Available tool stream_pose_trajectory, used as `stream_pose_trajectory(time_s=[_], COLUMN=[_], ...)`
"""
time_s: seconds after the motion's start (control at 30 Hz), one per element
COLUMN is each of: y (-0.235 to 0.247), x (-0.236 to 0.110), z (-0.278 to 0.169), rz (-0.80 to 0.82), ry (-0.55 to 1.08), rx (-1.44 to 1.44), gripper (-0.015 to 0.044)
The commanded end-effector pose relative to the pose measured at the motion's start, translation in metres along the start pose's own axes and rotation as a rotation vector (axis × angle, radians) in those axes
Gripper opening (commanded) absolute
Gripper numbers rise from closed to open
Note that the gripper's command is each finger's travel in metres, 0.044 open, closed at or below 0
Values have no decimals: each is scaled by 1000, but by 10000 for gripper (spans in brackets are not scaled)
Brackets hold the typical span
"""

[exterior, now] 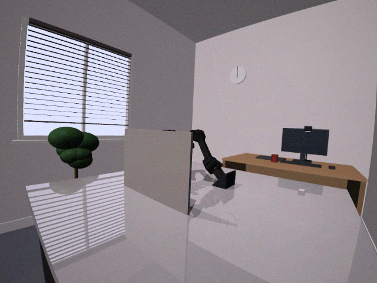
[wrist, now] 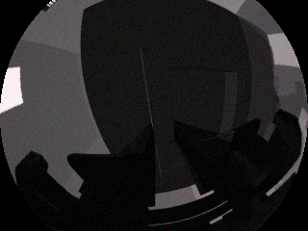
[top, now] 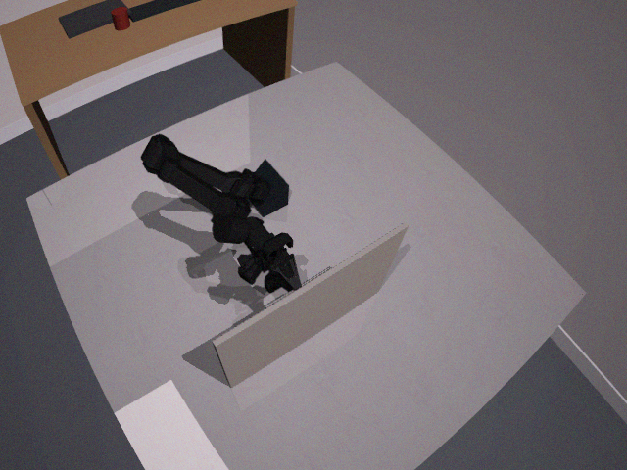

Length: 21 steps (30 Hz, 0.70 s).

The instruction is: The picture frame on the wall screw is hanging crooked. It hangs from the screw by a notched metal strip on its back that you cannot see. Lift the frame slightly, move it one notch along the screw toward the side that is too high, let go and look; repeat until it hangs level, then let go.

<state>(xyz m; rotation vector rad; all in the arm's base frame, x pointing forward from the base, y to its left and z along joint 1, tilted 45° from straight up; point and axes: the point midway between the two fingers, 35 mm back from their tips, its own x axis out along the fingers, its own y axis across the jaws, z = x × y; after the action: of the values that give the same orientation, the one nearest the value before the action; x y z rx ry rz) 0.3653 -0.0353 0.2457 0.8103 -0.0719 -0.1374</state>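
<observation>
The upright wall panel [top: 323,308] [exterior: 155,167] stands on the table, its plain back toward the top and exterior views. It hides the screw and nearly all of the picture frame. In the wrist view the panel's front [wrist: 111,63] is very dark. The picture frame [wrist: 199,98] shows there only faintly, as a dark rectangle with a paler strip at its right; a thin slanting light line lies to its left. My gripper [top: 297,287] [wrist: 162,125] is close against the panel's front side, shut on the picture frame. The exact grip and the frame's tilt cannot be made out.
The pale table [top: 481,283] [exterior: 258,240] carries the panel and my arm's base [top: 273,189] [exterior: 228,179]. A wooden desk [top: 167,42] [exterior: 334,173] with a red mug [top: 120,19] [exterior: 274,158] and a monitor [exterior: 304,141] stands beyond. A plant [exterior: 71,146] is by the window.
</observation>
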Motion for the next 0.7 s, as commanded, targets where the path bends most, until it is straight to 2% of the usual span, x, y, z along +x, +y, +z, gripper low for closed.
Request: stream_pose_trajectory(time_s=[0.0,0.1,0.43,0.57,0.67], y=[0,1,0,1,3], x=[0,0,0,-1,-20], z=[0,0,0,0,4], rz=[-3,-3,0,0,0], ry=[-2,-2,0,0,1], rx=[-22,-36,-21,-17,37], gripper=[0,0,260,260,260])
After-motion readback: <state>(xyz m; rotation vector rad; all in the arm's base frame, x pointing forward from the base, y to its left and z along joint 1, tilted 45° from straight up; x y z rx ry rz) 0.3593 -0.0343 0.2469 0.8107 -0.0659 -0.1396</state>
